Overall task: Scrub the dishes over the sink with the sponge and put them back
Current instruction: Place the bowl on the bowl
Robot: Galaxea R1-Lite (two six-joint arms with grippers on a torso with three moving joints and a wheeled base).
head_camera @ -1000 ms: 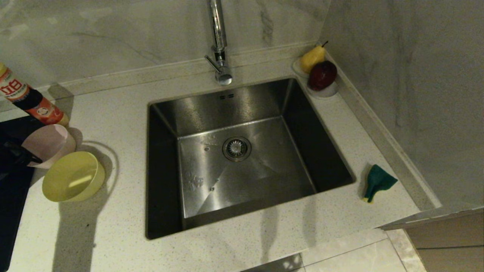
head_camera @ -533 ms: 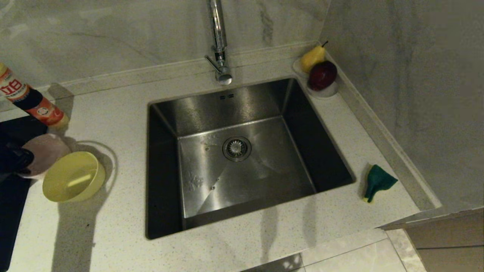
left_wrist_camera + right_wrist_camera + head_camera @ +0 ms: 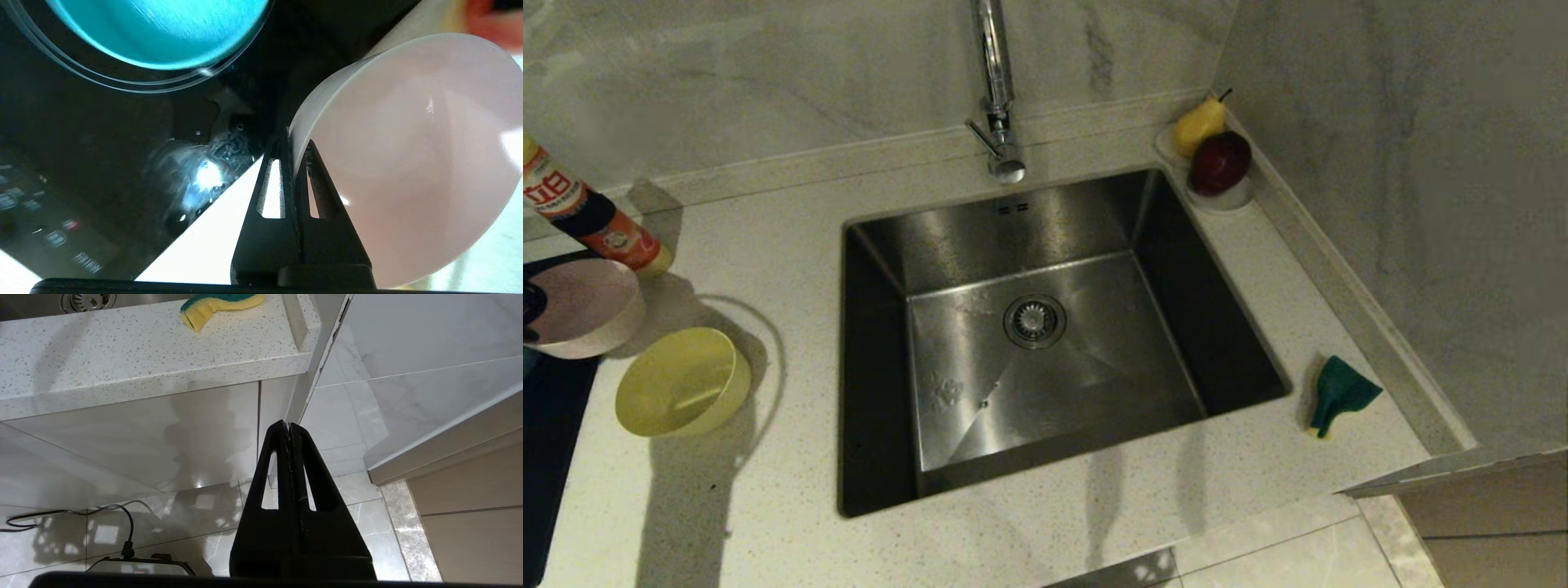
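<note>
A pale pink bowl [image 3: 580,306] hangs tilted at the far left edge of the head view, above the black hob. My left gripper [image 3: 295,141] is shut on the pink bowl's [image 3: 408,155] rim, one finger inside and one outside. A light blue bowl [image 3: 159,32] rests on the hob beyond it. The yellow bowl [image 3: 682,381] stands upright on the counter left of the sink [image 3: 1045,343]. The sponge [image 3: 1339,394], green face up, lies crumpled on the counter right of the sink. My right gripper [image 3: 288,425] hangs shut and empty below the counter edge, with the sponge [image 3: 220,304] above it.
A tall chrome tap [image 3: 996,90] stands behind the sink. A detergent bottle [image 3: 584,216] stands at the back left. A pear [image 3: 1199,124] and a dark red fruit [image 3: 1218,162] sit on white saucers in the back right corner. The wall [image 3: 1405,204] closes off the right side.
My left gripper has shut on the pink bowl's rim and drawn it up and to the left, away from the yellow bowl. The right arm has not moved.
</note>
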